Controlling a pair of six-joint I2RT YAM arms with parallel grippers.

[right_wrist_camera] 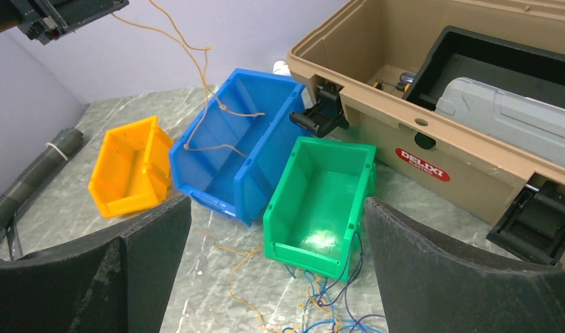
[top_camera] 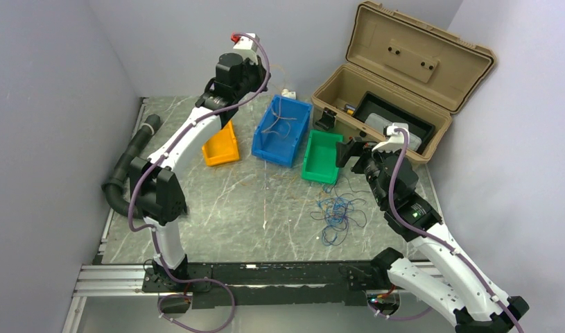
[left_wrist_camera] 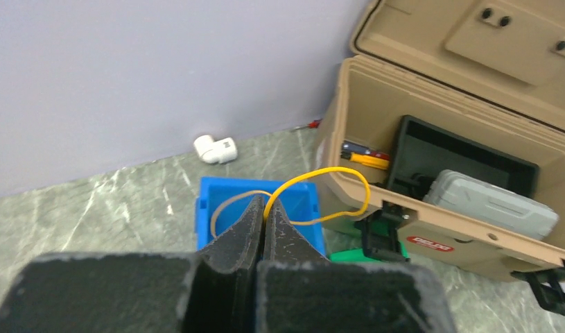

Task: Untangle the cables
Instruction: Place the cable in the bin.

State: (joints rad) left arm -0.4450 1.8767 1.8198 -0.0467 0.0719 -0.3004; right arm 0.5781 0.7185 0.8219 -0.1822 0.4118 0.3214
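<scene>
Pinching a yellow-orange cable [left_wrist_camera: 321, 171], the left tool [left_wrist_camera: 264, 205] is fully closed on it, raised above the blue bin [top_camera: 283, 132]; the strand hangs down into that bin. Right tool [right_wrist_camera: 276, 205]: jaws wide apart, holding nothing, above the table [top_camera: 224, 201] in front of the green bin [top_camera: 322, 158]. Remaining cables [top_camera: 338, 211], blue and dark, lie loosely tangled on the table near the green bin.

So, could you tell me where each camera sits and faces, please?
Top: above and behind, down onto table; left arm, right arm show.
Left wrist: high, facing blue bin, toolbox; left gripper shut on yellow wire.
Right wrist: high, facing green bin, toolbox; right gripper open.
Wrist views share blue bin, toolbox.
</scene>
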